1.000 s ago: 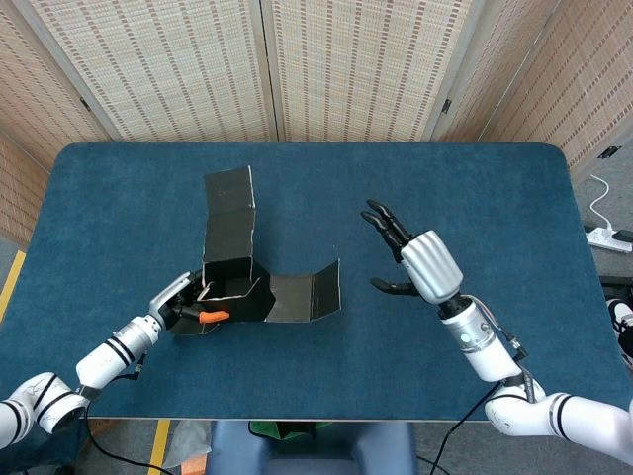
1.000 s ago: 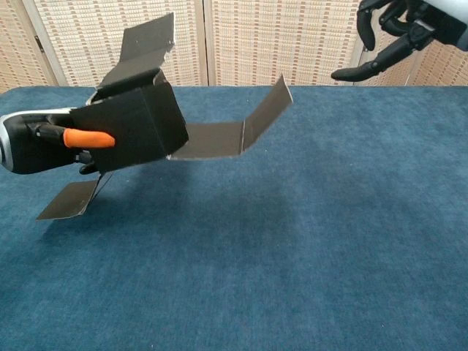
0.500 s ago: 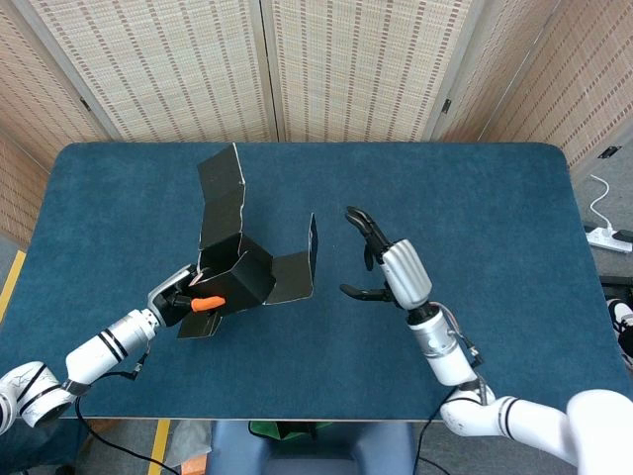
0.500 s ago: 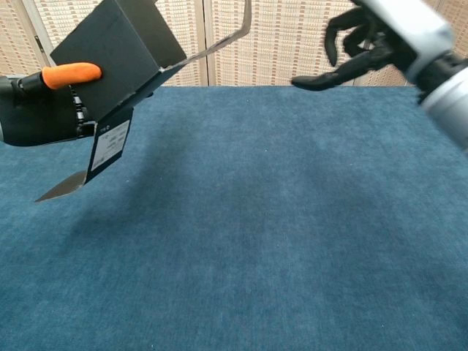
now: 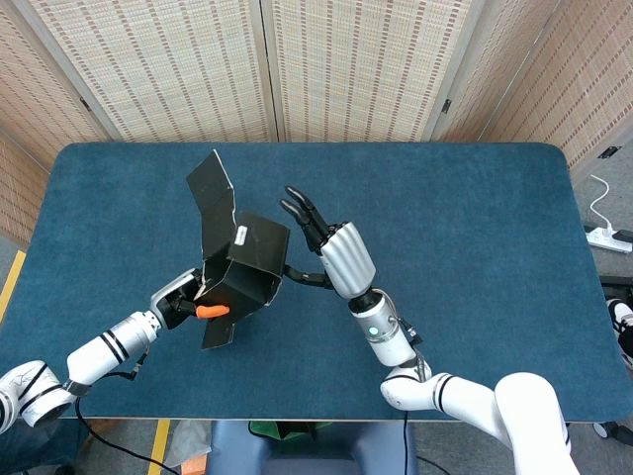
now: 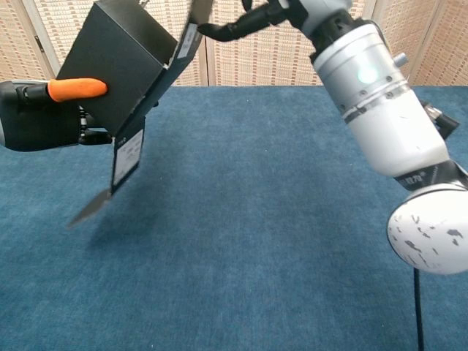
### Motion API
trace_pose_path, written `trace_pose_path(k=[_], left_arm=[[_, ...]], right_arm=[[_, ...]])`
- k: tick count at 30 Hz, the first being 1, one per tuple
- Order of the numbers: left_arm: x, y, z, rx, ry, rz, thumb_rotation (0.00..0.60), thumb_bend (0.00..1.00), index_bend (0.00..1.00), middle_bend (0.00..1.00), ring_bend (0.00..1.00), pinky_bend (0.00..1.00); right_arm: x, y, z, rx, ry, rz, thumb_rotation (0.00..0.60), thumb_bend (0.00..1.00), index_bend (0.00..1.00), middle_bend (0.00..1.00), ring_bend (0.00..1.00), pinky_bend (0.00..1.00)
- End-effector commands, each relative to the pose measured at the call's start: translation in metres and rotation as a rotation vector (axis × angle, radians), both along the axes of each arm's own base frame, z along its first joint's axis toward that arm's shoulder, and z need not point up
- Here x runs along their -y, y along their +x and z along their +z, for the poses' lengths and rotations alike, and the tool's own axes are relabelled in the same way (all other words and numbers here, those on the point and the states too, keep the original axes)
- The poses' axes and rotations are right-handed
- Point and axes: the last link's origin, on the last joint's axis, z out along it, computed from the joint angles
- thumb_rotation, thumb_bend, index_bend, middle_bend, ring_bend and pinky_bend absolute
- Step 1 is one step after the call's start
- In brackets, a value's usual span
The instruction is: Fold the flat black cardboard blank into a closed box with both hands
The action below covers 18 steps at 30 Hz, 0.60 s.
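I hold the black cardboard box (image 5: 240, 269) in my left hand (image 5: 181, 303), raised clear of the blue table (image 5: 475, 228). The grip sits at the box's lower left side: an orange-tipped finger (image 5: 211, 312) lies across the outer face of one panel, and the rest of the hand is behind that panel. In the chest view the same orange-tipped finger presses flat on the dark side wall, with the black body of the hand below and behind it.

The blank is partly formed. A four-sided body is set up and tilted, its upper edge leaning toward my right hand (image 5: 326, 247). One long flap (image 5: 217, 190) stands up and away from the body toward the far side of the table. A smaller flap (image 5: 219, 332) hangs below the body; in the chest view it carries a white label and points down at the table without touching it.

My right hand is just beside the box on its right. Its fingers are spread and extended, holding nothing, the upper fingertips (image 5: 295, 205) reaching past the top edge of the body. The thumb (image 5: 302, 275) lies against or very near the right side wall; I cannot tell whether it makes contact. In the chest view the right forearm (image 6: 374, 102) fills the upper right, and the fingertips meet the box's top corner at the frame edge.
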Motion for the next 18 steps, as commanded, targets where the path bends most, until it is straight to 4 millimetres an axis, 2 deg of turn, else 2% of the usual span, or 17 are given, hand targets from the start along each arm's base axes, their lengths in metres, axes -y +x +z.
trace_pose_path(k=[1,7,11,13,18], left_arm=[[0.0004,0.0008,-0.0005,-0.016,0.013,-0.010,0.600,0.19,0.28,0.28,0.61,0.75],[-0.0006,-0.0001,0.0013,-0.051,0.046,-0.034,0.600,0.18,0.28,0.28,0.61,0.75],[-0.0025,-0.0021,0.0022,-0.093,0.071,-0.057,0.600,0.18,0.28,0.28,0.61,0.75],[-0.0036,-0.0032,0.0020,-0.120,0.084,-0.073,0.600,0.18,0.28,0.28,0.61,0.75],[-0.0078,-0.0063,0.0004,-0.217,0.124,-0.135,0.600,0.19,0.28,0.27,0.60,0.75]], right_arm=[[-0.0011,0.0089,-0.0001,-0.026,-0.017,0.037,0.600,0.00,0.00,0.01,0.68,1.00],[-0.0042,0.0178,-0.0009,-0.085,-0.009,0.095,0.600,0.00,0.00,0.02,0.68,1.00],[-0.0064,0.0182,-0.0016,-0.135,0.007,0.132,0.600,0.00,0.01,0.11,0.69,1.00],[-0.0062,0.0174,-0.0022,-0.169,0.011,0.143,0.600,0.00,0.06,0.18,0.70,1.00],[-0.0077,0.0134,-0.0064,-0.302,0.025,0.193,0.600,0.00,0.19,0.26,0.73,1.00]])
